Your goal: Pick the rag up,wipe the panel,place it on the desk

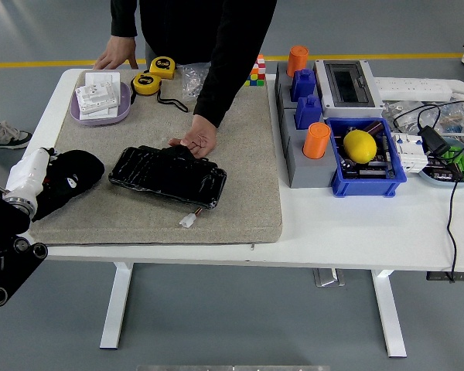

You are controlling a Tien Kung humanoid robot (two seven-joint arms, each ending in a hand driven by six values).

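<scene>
A glossy black panel [168, 175] lies on the grey felt mat [240, 178], with a small white connector [188, 220] on a wire at its near edge. A person's hand [198, 141] rests on the panel's far edge. My left hand [71, 179] lies on the mat's left side, a short way left of the panel and not touching it. It shows white, with one black mass beyond it. That black mass is the rag, at the hand's fingers.
A purple tray of cards [100, 99] and two yellow tape measures [155, 75] sit at the back left. The person's other hand [116, 58] rests on the far edge. On the right stand grey blocks with orange cylinders [317, 139], a blue bin [367, 166] holding a lemon, and cables [448, 154].
</scene>
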